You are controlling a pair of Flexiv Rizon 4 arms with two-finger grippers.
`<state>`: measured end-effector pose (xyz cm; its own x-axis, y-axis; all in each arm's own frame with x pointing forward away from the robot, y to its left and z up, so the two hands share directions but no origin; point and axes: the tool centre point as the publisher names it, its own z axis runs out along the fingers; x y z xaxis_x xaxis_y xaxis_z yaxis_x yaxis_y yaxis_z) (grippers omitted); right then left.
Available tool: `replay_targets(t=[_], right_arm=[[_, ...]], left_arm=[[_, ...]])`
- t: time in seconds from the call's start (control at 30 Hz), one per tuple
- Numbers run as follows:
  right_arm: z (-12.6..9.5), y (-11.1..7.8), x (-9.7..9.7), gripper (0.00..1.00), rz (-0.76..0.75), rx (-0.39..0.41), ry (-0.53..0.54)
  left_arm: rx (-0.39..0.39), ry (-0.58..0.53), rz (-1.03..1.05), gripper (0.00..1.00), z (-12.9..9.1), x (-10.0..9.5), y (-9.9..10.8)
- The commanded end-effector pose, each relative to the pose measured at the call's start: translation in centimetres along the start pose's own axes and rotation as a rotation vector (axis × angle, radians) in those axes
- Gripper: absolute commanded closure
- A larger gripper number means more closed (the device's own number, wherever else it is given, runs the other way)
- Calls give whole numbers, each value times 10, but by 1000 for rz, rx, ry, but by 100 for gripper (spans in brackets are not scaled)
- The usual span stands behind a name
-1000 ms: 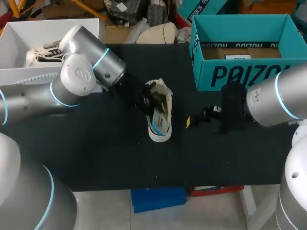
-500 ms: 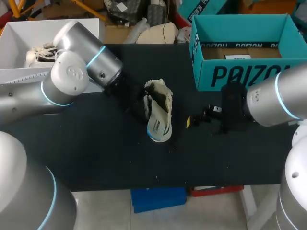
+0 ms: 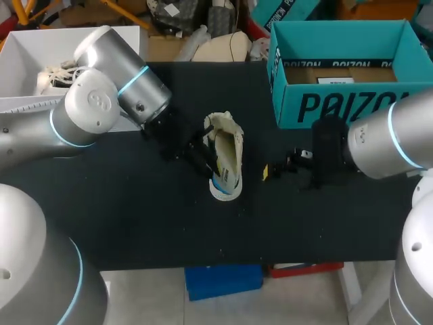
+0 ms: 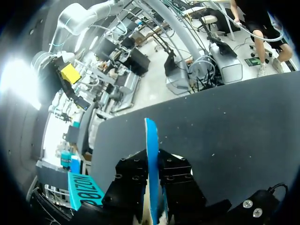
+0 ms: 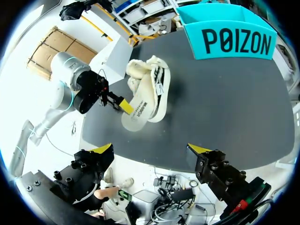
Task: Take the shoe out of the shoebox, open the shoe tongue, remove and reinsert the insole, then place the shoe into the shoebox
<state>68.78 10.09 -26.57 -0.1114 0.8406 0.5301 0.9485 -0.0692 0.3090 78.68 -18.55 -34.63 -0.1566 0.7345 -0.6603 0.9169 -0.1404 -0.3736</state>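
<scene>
A cream shoe [image 3: 226, 143] stands upright in the middle of the black table, its opening facing up. A blue-and-white insole [image 3: 225, 181] sticks out of it toward the table's front. My left gripper [image 3: 205, 164] is at the shoe's left side, shut on the insole; in the left wrist view the thin blue insole [image 4: 150, 140] stands edge-on between the black fingers [image 4: 129, 176]. The right wrist view shows the shoe [image 5: 147, 77], the insole [image 5: 140, 111] and my left gripper [image 5: 123, 106]. My right gripper [image 3: 270, 169] hangs open and empty just right of the shoe [image 5: 151, 152].
The open teal shoebox [image 3: 338, 101] stands at the back right, also in the right wrist view [image 5: 234, 40]. A white box [image 3: 27, 47] at the back left holds another shoe [image 3: 64, 74]. The table's front half is bare black surface [image 3: 169, 230].
My left gripper pulled back out of the shoe, opened, then came in again and closed on the insole. The shoe shifted and turned slightly. My right arm kept still.
</scene>
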Motion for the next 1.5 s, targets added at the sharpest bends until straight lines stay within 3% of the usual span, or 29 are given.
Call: replay_targets(t=[0.03,0.63,1.17,1.5], right_arm=[[0,0,1,0,0,0,-2],[0,0,1,0,0,0,-2],[0,0,1,0,0,0,-2],[0,0,1,0,0,0,-2]], left_arm=[[-86,-13,-26,100,1,-2,6],[-230,-44,-98,100,7,-2,35],[-258,-158,-222,100,10,-16,-18],[-293,-277,-293,100,15,-19,-36]])
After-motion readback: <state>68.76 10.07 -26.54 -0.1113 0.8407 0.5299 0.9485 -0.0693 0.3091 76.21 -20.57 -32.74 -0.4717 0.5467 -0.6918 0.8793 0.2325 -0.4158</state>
